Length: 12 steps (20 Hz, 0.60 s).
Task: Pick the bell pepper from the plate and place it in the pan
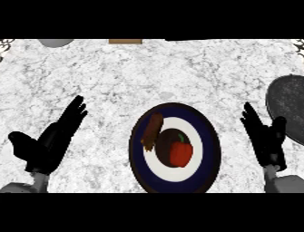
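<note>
I saw the red bell pepper (pixel 181 153) sitting near the middle of the dark-rimmed plate (pixel 210 136), beside a brown piece of food (pixel 153 131). The pan (pixel 297 117) lay on the tabletop (pixel 114 77) at the far right, well apart from the plate. My right hand (pixel 265 136) stood between plate and pan, fingers straight, holding nothing; my left hand (pixel 50 140) rested open at the plate's other side. I judged the pick had not begun: next, the right hand needed to move over the pepper and close round it.

I see the pan (pixel 300 117) cut off at the right edge; a grey object (pixel 56 42) at the top edge is unidentifiable.
</note>
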Tool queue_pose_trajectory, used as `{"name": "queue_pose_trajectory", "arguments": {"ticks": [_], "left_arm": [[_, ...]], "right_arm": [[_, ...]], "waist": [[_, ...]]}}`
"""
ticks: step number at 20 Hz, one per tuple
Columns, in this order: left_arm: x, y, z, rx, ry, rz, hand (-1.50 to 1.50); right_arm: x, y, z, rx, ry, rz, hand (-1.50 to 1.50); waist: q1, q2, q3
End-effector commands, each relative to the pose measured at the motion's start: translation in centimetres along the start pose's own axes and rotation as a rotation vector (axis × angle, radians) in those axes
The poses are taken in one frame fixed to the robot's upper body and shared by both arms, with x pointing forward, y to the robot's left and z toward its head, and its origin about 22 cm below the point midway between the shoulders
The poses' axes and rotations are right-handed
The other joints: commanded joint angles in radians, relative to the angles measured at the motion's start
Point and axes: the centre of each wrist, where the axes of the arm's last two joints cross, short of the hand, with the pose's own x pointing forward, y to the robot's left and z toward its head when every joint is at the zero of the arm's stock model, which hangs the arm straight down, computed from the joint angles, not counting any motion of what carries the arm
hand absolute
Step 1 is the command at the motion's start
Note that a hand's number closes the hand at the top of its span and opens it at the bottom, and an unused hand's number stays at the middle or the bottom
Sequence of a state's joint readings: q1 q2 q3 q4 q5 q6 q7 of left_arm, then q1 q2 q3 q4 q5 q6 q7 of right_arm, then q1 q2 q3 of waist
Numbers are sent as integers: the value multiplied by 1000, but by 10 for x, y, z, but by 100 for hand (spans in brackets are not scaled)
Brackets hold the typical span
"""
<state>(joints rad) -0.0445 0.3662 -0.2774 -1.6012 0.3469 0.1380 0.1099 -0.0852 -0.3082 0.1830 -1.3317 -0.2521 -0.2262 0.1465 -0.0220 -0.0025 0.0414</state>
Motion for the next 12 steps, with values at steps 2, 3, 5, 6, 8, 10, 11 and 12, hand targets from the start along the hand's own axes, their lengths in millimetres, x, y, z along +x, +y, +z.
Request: {"name": "queue_pose_trajectory", "arguments": {"ticks": [2,3,5,6,8,10,11,12], "left_arm": [[37,15,-15,87,-90,-77,0],[19,21,-18,119,-110,-98,0],[35,32,-20,213,-171,-132,0],[52,43,-26,246,-215,-152,0],[39,35,-30,268,-171,-126,0],[36,55,-26,298,-155,-120,0],[41,52,-31,308,-170,-116,0],[28,45,-22,297,-152,-133,0]], "right_arm": [[11,20,-7,194,-123,-21,150],[22,33,-10,267,-191,14,150],[44,51,-6,450,-305,58,150],[48,62,-7,530,-353,79,150],[23,46,8,276,-470,308,150],[18,33,17,149,-616,309,-150],[10,31,29,105,-640,338,-150],[22,21,34,51,-671,393,-150]], "waist": [[29,2,-39],[32,6,-40],[48,1,-39],[60,5,-38],[-1,-4,-42],[-15,-4,-42],[-32,-8,-42],[-27,-13,-44]]}}
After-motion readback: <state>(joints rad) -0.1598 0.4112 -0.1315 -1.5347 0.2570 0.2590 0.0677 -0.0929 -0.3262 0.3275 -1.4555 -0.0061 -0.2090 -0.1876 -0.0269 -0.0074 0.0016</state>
